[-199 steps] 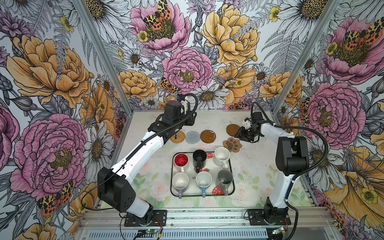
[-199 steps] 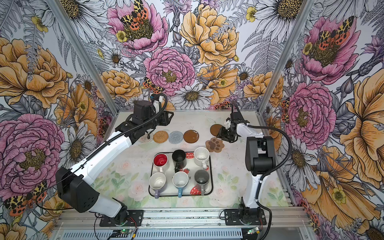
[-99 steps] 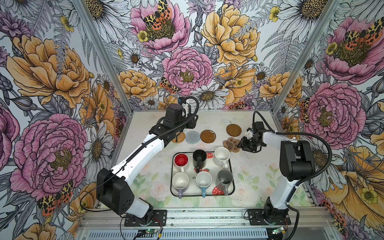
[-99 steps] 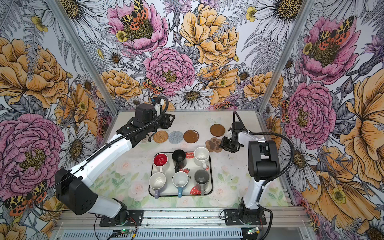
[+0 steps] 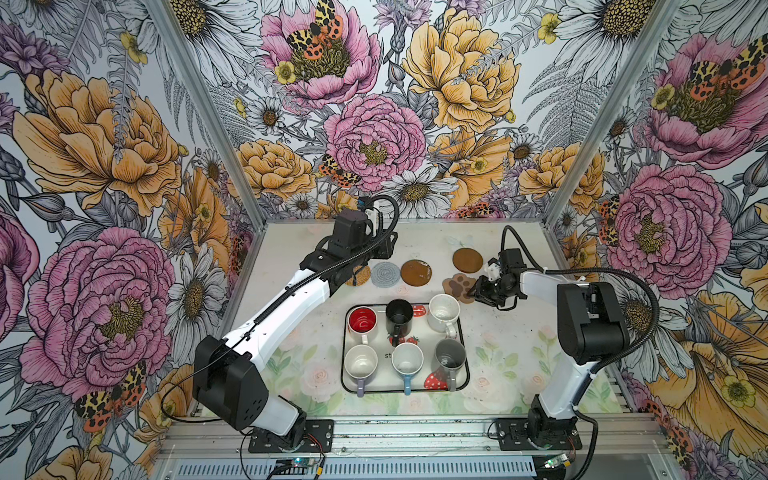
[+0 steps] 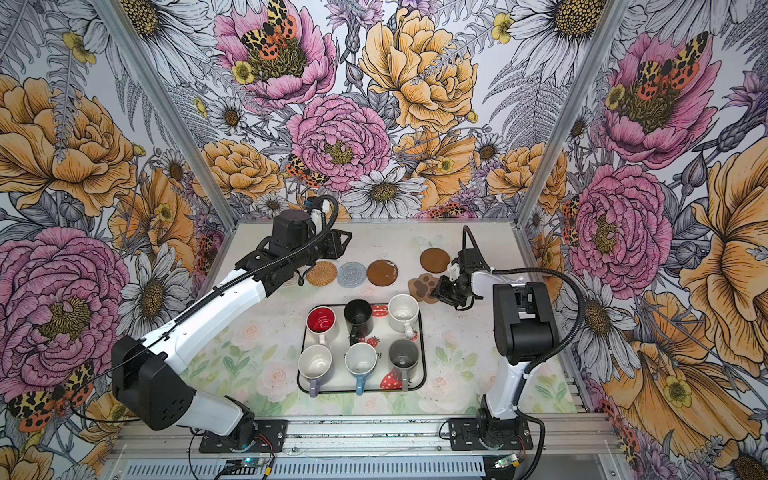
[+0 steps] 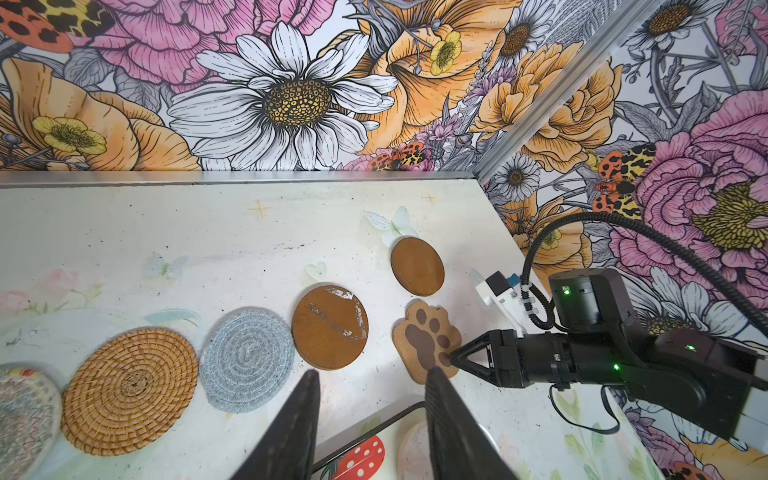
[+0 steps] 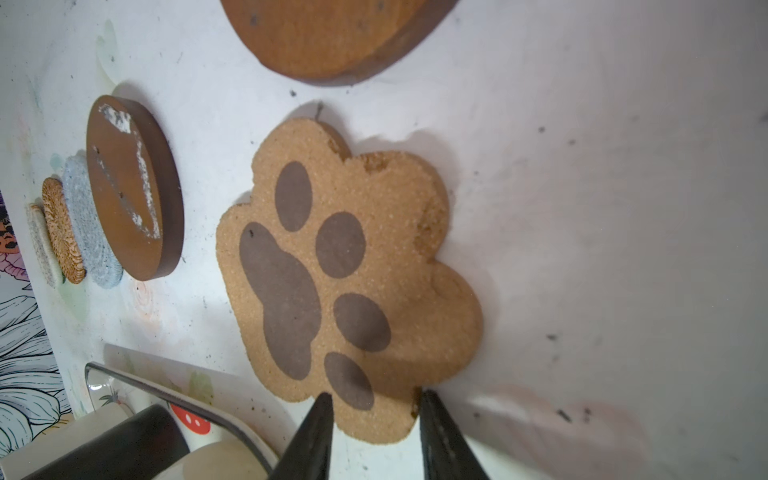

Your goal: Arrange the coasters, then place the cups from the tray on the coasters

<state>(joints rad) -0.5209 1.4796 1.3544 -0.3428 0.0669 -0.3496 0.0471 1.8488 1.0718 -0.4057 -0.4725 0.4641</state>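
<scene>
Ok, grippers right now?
Left gripper: open, empty.
Right gripper: jaws astride the paw coaster edge; whether it grips cannot be told.

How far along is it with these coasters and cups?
Done: woven rattan coaster, grey spiral coaster and scratched brown disc lie in a row. In hand: right gripper straddles the edge of the tan paw-shaped coaster. To do: all six mugs sit on the strawberry-printed tray.

- Paw coaster point(image 8: 349, 282): sandy tan, brown pad prints (right before me).
- Far disc point(image 7: 417, 266): plain brown.
- Left disc point(image 7: 329, 327): brown, scuffed white.
- Spiral coaster point(image 7: 247, 359): grey-blue.
- Rattan coaster point(image 7: 129, 391): woven tan.
- Tray point(image 5: 384, 384): cream, red strawberries, black rim.
</scene>
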